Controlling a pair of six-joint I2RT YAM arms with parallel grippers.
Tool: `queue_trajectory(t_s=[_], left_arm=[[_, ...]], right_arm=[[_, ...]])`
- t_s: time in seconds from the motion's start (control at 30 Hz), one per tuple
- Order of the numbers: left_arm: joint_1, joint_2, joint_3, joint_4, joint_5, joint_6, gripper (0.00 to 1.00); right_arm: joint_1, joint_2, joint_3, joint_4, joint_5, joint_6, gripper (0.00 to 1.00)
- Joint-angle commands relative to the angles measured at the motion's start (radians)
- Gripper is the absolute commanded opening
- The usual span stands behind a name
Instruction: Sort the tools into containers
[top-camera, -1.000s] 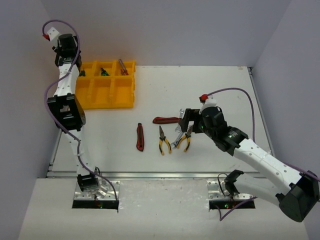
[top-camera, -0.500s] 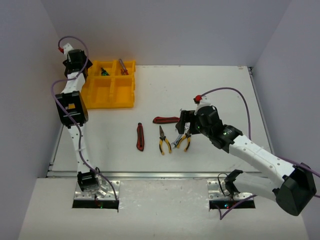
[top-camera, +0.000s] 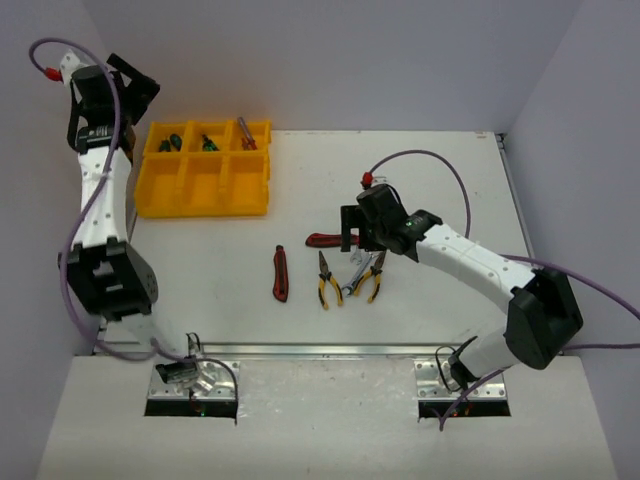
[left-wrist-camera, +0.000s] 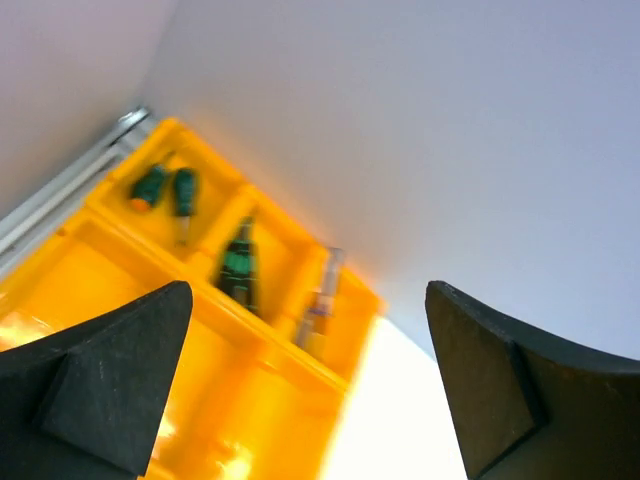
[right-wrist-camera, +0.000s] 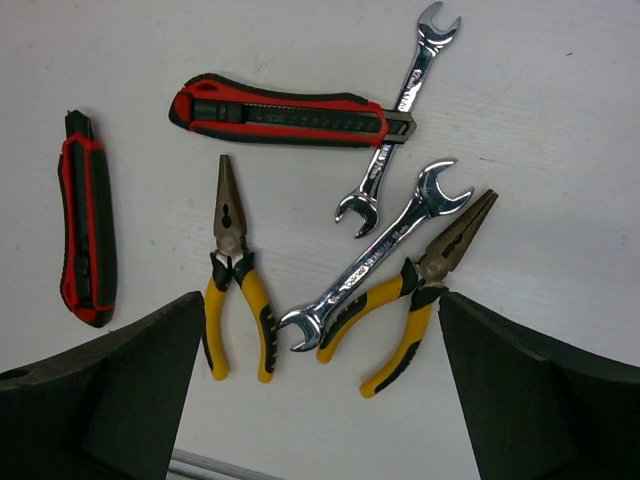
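Tools (right-wrist-camera: 232, 225) not yet sorted lie on the table (top-camera: 450, 170) straight under the right gripper (right-wrist-camera: 317, 300), whose fingers stand wide apart with nothing between them. Directly beneath it are two silver wrenches (right-wrist-camera: 372, 258). The nearer one touches a handle of the right-hand yellow pliers (right-wrist-camera: 415, 300), and the other yellow pliers (right-wrist-camera: 238, 290) sit just left of that. One red-black knife (right-wrist-camera: 290, 112) lies beyond the fingertips, its end meeting the farther wrench. A second knife (right-wrist-camera: 85, 235) lies out past the left finger. We judge the hand hovers spread so that it can drop onto one piece, and the touching wrench and pliers look awkward to take singly.

The sorted pieces lie ahead of the left gripper (left-wrist-camera: 307, 287), which is also spread wide and empty. Two green screwdrivers (left-wrist-camera: 165, 188) share the far-left compartment of the yellow tray (left-wrist-camera: 60, 290). A green-black one (left-wrist-camera: 238, 265) is in the next compartment and a silvery tool (left-wrist-camera: 320, 300) in the third. Like seems to be kept with like.

A second ago the left arm was low over that far-left compartment. Now it is high and tilted toward the back wall, and we read this as a screwdriver just let go. The right gripper has slid from above the right-hand pliers toward the far knife. The table's pieces lie where they did.
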Motion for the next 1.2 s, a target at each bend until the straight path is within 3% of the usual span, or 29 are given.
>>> queue_trajectory(t_s=[0.0, 0.1, 0.3, 0.5, 0.67, 0.9, 0.93, 1.07, 1.17], left_arm=[[-0.013, -0.649, -0.442, 0.134, 0.196, -0.116, 1.00], [-0.054, -0.959, -0.688, 0.111, 0.219, -0.116, 1.00], [-0.185, -1.105, -0.956, 0.010, 0.329, 0.051, 1.00], [-0.200, -1.252, -1.051, -0.149, 0.249, 0.213, 1.00], [-0.221, -1.317, -1.140, -0.118, 0.234, 0.207, 1.00], [-0.224, -1.324, -1.160, -0.091, 0.282, 0.207, 1.00], [-0.224, -1.327, -1.161, -0.086, 0.284, 0.207, 1.00], [-0.229, -1.332, -1.166, -0.081, 0.296, 0.206, 1.00], [-0.236, -1.333, -1.167, -0.079, 0.300, 0.207, 1.00]], right_arm=[[-0.002, 0.021, 0.055, -0.120, 0.111, 0.144, 0.99], [-0.002, 0.019, 0.003, -0.093, 0.129, 0.228, 0.97], [-0.002, 0.097, 0.016, -0.192, 0.169, 0.333, 0.73], [-0.001, 0.083, -0.050, -0.150, 0.147, 0.342, 0.71], [-0.004, 0.082, -0.066, -0.074, 0.193, 0.303, 0.64], [-0.064, 0.234, 0.078, -0.087, 0.162, 0.200, 0.51], [-0.062, 0.248, 0.109, -0.085, 0.155, 0.180, 0.50], [-0.062, 0.338, 0.188, -0.031, 0.027, 0.044, 0.64], [-0.062, 0.411, 0.336, -0.186, 0.082, 0.164, 0.72]])
